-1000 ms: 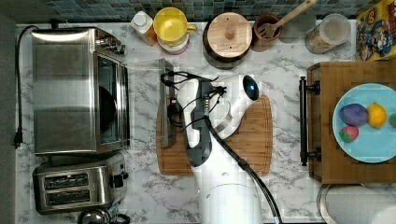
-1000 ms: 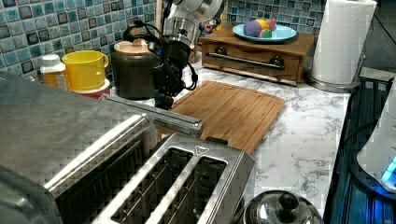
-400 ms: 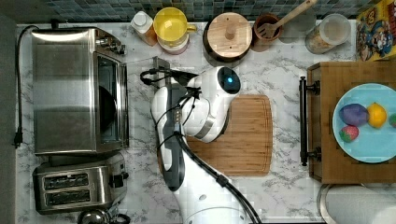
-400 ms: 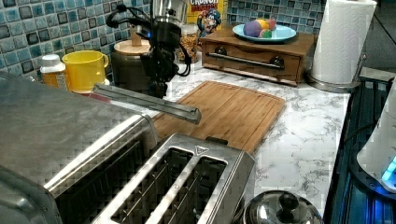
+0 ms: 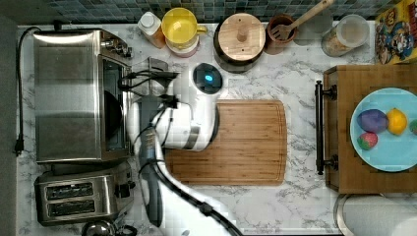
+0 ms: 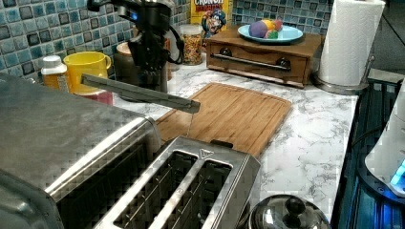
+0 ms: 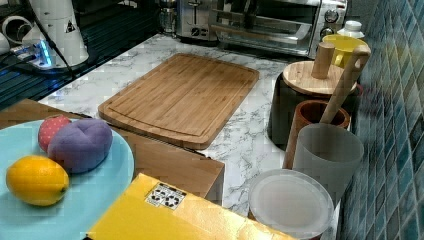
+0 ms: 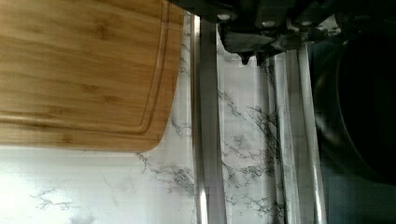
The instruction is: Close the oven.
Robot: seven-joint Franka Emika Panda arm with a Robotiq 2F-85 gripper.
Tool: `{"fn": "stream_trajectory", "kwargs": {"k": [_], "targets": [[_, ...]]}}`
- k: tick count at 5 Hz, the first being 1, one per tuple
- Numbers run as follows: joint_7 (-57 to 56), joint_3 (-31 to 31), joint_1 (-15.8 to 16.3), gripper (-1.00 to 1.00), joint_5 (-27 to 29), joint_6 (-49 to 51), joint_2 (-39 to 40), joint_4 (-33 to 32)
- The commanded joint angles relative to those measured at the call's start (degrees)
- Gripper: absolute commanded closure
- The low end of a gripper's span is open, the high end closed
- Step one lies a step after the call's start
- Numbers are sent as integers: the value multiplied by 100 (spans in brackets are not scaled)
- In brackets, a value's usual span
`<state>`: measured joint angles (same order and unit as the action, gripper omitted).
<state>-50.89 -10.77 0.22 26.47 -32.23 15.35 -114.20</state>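
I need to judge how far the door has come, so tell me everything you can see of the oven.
The oven is a boxy brushed-steel toaster oven at the top view's left, beside a two-slot toaster. Its glass door is part-way up, its long bar handle raised off the counter. Knobs sit at one front end; a black cord runs behind. The gripper meets the handle.

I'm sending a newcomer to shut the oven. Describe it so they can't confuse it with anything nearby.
Go to the marble counter and look at the top view's left end. Two steel appliances stand there: the oven is the large boxy one, the toaster beside it smaller. Unlike the slotted toaster, the oven has a glass door, now partly open, with a long bar handle.
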Motion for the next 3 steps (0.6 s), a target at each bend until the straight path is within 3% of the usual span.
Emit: {"fn": "stream_trajectory", "kwargs": {"k": [1, 2, 3], "targets": [[2301, -515, 1446, 100, -1569, 445, 336, 1780], [2662, -374, 1507, 100, -1742, 28, 73, 1478], [3344, -56, 1812, 100, -2287, 20, 17, 1591]]}}
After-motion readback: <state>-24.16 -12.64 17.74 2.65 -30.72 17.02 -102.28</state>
